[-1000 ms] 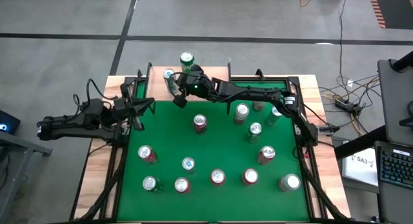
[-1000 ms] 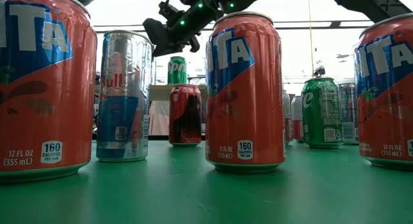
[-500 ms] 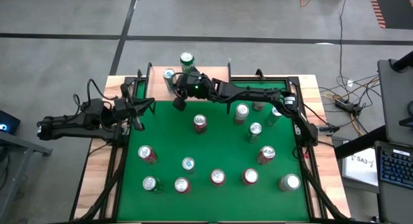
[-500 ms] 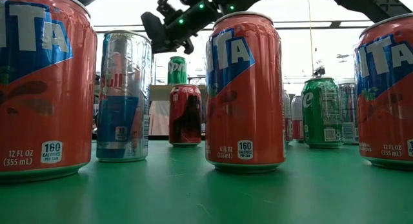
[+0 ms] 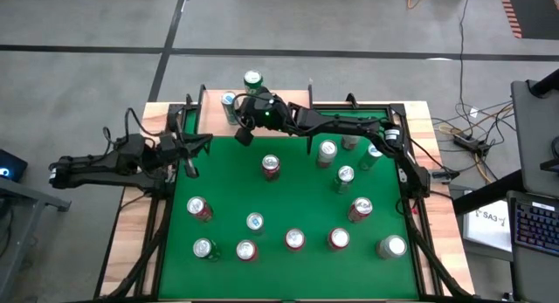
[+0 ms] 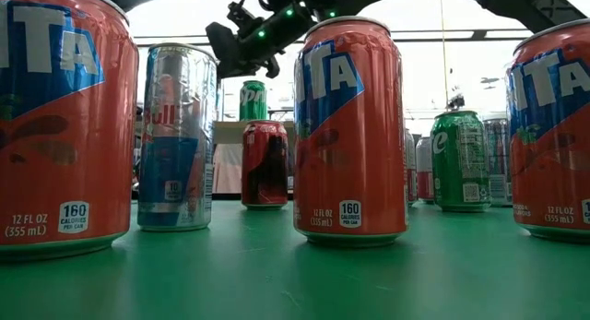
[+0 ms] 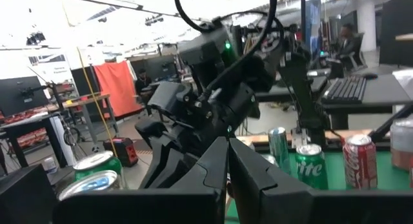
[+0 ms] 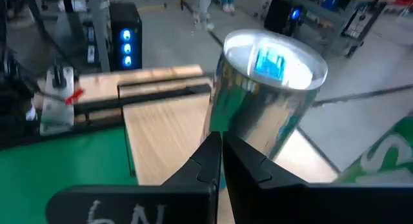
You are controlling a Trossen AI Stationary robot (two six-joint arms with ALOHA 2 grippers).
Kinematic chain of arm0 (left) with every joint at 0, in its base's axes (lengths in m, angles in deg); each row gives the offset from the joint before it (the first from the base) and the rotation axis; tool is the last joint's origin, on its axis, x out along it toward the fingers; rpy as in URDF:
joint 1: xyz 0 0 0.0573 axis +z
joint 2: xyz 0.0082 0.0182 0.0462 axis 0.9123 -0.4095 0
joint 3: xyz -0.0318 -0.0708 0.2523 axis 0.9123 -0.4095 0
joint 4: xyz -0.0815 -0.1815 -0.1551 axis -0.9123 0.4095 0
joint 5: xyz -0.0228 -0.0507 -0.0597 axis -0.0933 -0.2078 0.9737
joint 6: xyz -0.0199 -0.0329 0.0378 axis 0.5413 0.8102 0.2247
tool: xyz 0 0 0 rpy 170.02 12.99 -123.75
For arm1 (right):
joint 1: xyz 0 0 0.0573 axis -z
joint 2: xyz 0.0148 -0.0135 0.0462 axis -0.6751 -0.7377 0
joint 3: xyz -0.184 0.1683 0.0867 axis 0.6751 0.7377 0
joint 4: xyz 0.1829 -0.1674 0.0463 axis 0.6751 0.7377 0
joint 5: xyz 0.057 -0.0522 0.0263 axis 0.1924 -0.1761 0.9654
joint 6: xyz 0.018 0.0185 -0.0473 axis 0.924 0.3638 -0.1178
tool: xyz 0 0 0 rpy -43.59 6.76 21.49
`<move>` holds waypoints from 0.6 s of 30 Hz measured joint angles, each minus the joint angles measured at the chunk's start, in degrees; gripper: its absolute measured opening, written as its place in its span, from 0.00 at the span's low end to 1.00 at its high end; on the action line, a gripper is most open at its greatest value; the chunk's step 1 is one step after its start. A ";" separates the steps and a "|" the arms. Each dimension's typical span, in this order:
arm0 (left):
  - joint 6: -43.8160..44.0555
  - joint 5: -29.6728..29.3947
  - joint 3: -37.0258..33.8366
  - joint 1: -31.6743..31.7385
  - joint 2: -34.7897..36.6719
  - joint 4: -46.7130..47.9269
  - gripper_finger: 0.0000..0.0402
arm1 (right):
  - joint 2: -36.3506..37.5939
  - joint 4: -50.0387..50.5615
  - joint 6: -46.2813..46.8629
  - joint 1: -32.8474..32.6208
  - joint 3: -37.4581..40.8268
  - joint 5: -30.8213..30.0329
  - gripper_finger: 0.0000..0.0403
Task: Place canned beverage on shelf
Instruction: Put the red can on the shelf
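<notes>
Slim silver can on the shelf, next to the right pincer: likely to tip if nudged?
Probably yes. The silver can looks tall and narrow, so a push near its top would likely topple it. Its smooth metal wall may slip against the shut right pincer. On its side it could roll off the shelf.

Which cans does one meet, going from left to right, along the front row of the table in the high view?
Silver-topped can → red can → red can → red can → silver can.
</notes>
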 joint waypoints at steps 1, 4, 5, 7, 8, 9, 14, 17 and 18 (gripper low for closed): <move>-0.27 0.00 0.00 0.00 -0.69 0.00 0.00 | 0.18 1.16 0.04 -0.21 -0.02 0.00 0.02; -1.26 0.00 0.00 0.00 -3.15 0.02 0.00 | 2.17 5.47 0.06 -1.04 -0.17 -0.07 0.02; -1.34 0.00 0.07 0.02 -4.09 0.02 0.00 | 3.01 6.45 0.04 -1.48 -0.23 -0.24 0.02; -1.38 0.00 0.60 0.09 -6.14 0.13 0.00 | 4.99 9.85 0.04 -2.24 -0.31 -0.42 0.02; -1.37 0.00 0.94 0.11 -7.20 0.15 0.00 | 5.87 11.49 0.04 -2.70 -0.31 -0.48 0.02; -1.36 -0.04 1.33 0.13 -8.14 0.23 0.00 | 6.90 13.23 0.04 -3.11 -0.31 -0.46 0.02; -0.81 -0.27 2.56 0.13 -11.60 1.57 0.00 | 11.38 18.72 -1.23 -5.41 0.77 -1.00 0.02; 0.67 -0.26 2.56 0.13 -12.73 1.86 0.00 | 14.29 18.62 -2.23 -6.30 3.46 -0.86 0.02; 1.17 -0.26 2.56 0.13 -12.93 1.90 0.00 | 15.33 18.01 -2.82 -6.54 5.21 -0.84 0.02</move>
